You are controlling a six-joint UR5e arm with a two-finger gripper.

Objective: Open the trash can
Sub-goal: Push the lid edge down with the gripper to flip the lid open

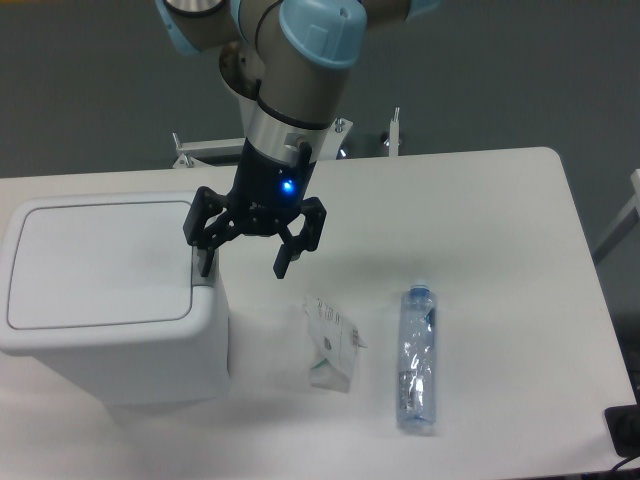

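A white table (500, 230) fills most of the frame below a dark grey backdrop. The trash can (110, 300) stands at the left edge of the frame on the table, boxy and white, its flat lid (100, 262) lying closed. From the top centre the robot arm (295, 60) reaches down, a blue light glowing on its wrist. Its black claw (245, 262) is spread wide with nothing between the fingers; the left-hand finger in the picture hangs over the small grey button (204, 274) on the can's right rim, though whether it touches cannot be told. In the lower right lies a clear plastic bottle (417, 358), lengthwise. Between it and the can lies a crumpled clear wrapper (330, 345).
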